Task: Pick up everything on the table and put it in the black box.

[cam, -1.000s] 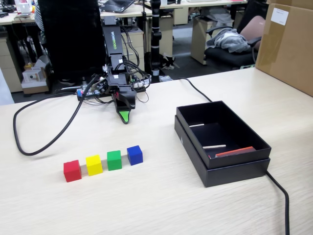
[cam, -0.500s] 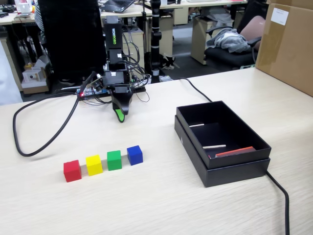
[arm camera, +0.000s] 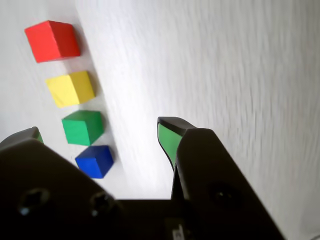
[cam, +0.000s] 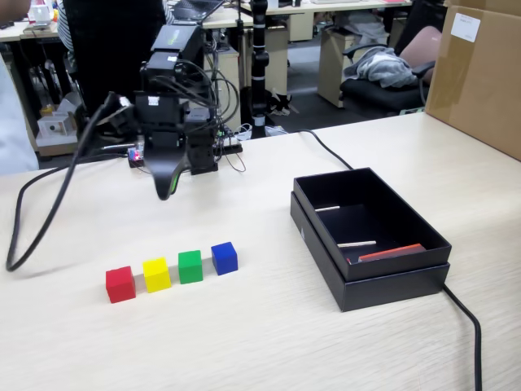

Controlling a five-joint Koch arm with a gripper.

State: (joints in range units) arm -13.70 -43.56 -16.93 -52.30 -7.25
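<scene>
Four cubes stand in a row on the pale table (cam: 260, 342): red (cam: 120, 284), yellow (cam: 157, 274), green (cam: 190, 266), blue (cam: 225, 257). My gripper (cam: 166, 189) hangs above the table behind the row, apart from every cube. In the wrist view the gripper (arm camera: 100, 129) is open and holds nothing. The red cube (arm camera: 52, 41), yellow cube (arm camera: 71, 88), green cube (arm camera: 82, 127) and blue cube (arm camera: 94, 160) lie below it, nearer its left fingertip (arm camera: 35, 134). The black box (cam: 391, 287) sits to the right of the row.
Inside the box lie two white strips (cam: 356, 243) and a flat red piece (cam: 391, 252). A thick black cable (cam: 49, 208) loops on the left. Another cable (cam: 470, 326) runs from the box to the front edge. A brown carton (cam: 480, 73) stands at the back right.
The arm has swung to the left in the fixed view and the gripper now hangs behind the yellow cube. The thick cable on the left was dragged along.
</scene>
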